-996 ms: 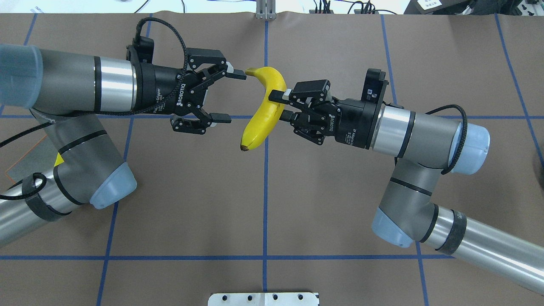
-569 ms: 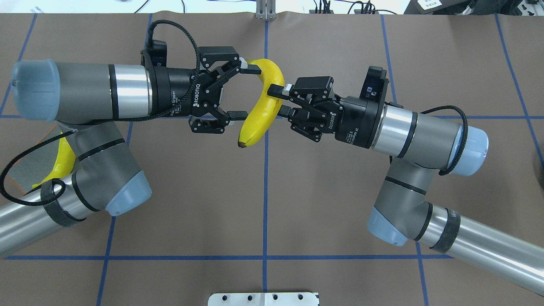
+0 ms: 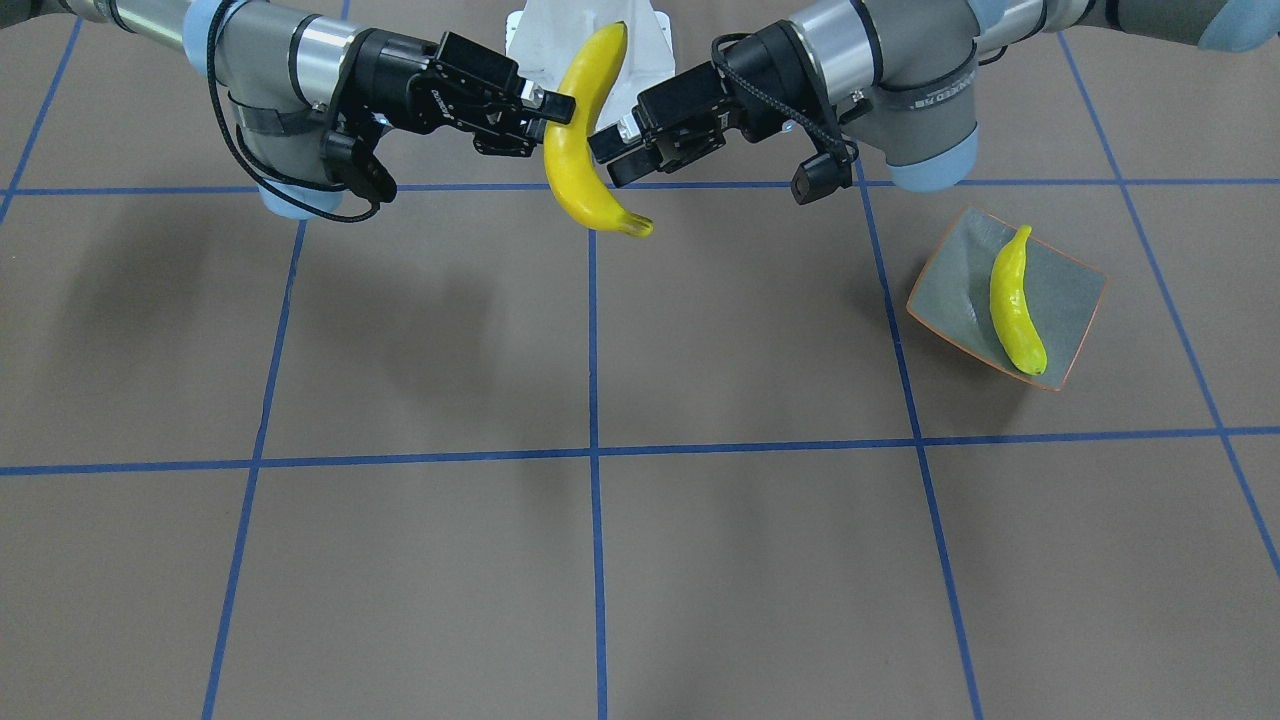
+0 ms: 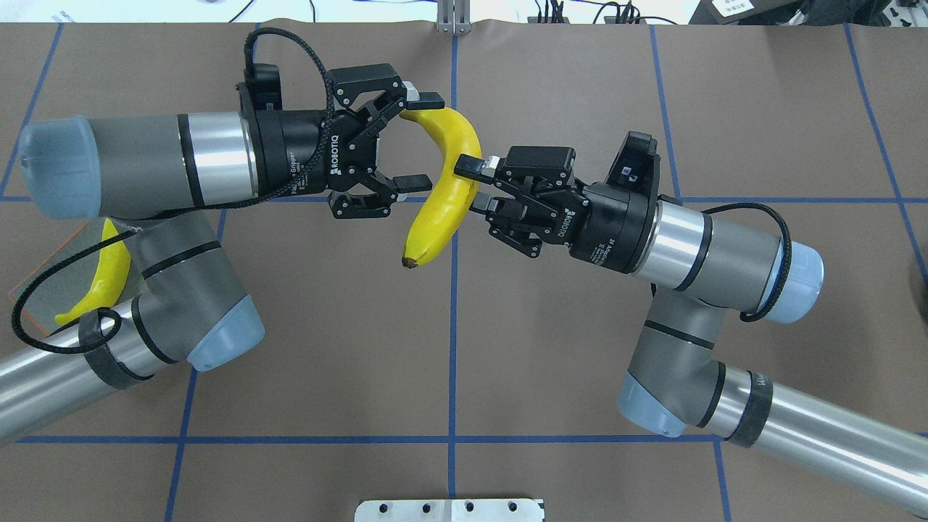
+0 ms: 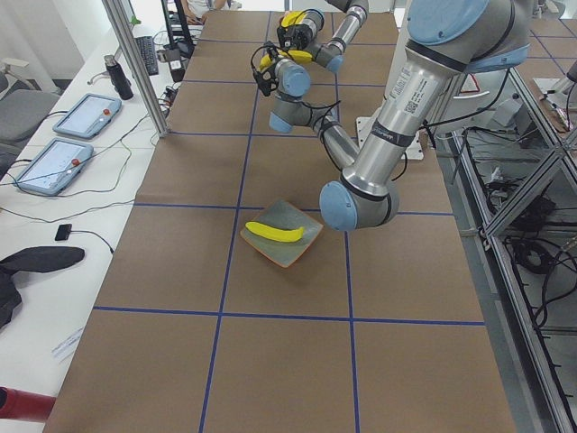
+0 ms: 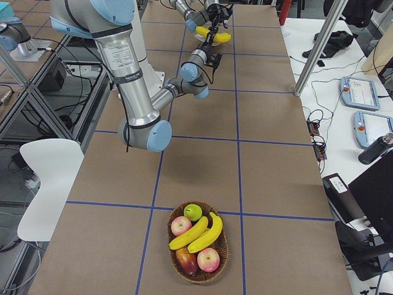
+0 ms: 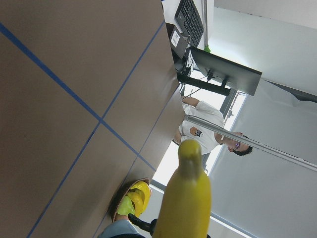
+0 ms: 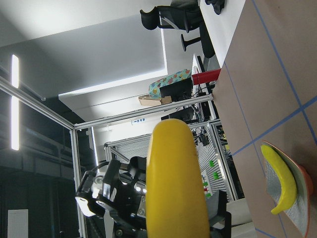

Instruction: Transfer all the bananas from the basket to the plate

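My right gripper (image 4: 470,186) is shut on the middle of a yellow banana (image 4: 448,170) and holds it in the air over the table's middle. My left gripper (image 4: 426,139) is open; its fingers bracket the banana's upper, stem half, close to or touching it. In the front view the banana (image 3: 573,150) hangs between both grippers. A second banana (image 3: 1015,300) lies on the grey-blue, orange-rimmed plate (image 3: 1068,285) on my left side. Two more bananas (image 6: 199,232) lie in the wicker basket (image 6: 222,257) at my far right.
The basket also holds red apples (image 6: 181,225) and a green one (image 6: 193,211). The plate (image 4: 52,281) lies partly under my left arm in the overhead view. A white mount plate (image 4: 449,510) sits at the table's near edge. Blue tape lines grid the brown table.
My left gripper has risen slightly, and its open fingers still bracket the banana's stem half. My right gripper has risen slightly with the banana, still shut on it.
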`<action>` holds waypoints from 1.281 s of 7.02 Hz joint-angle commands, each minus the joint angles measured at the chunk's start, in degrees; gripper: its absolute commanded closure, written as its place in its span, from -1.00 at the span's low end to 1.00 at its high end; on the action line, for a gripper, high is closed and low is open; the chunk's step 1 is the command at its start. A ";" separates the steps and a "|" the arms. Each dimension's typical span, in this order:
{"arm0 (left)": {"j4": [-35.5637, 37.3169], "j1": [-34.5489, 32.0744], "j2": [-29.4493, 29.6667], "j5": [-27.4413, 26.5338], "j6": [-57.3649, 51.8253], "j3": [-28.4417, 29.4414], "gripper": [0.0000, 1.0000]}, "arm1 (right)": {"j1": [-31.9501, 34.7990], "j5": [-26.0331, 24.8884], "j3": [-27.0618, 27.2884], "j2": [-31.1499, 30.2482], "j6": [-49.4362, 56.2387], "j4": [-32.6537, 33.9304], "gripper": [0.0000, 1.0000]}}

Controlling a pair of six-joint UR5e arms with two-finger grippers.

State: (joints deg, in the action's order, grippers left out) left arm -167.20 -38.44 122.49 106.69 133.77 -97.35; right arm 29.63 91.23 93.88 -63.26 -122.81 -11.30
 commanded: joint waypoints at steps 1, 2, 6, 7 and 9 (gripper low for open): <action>-0.67 0.73 0.03 -1.47 -0.61 0.32 -0.97 | -0.54 -1.75 0.08 0.07 -1.55 -0.30 1.00; -1.37 1.00 0.03 -1.57 -0.62 0.50 -0.97 | -0.54 -2.36 0.08 0.25 -1.99 -0.30 1.00; -2.34 1.62 0.64 -2.89 -0.62 1.20 -0.89 | -1.33 -2.63 0.08 0.25 -2.35 -0.39 1.00; -2.34 1.70 0.64 -3.06 -0.62 1.29 -0.89 | -1.77 -2.63 0.08 0.25 -2.35 -0.39 1.00; -2.78 2.23 0.64 -3.68 -0.62 1.72 -0.88 | -1.77 -2.63 0.34 0.34 -2.35 -0.39 1.00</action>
State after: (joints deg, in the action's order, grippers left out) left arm -169.68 -36.50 123.13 103.30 133.15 -95.93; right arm 27.93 88.59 94.06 -62.96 -125.16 -11.69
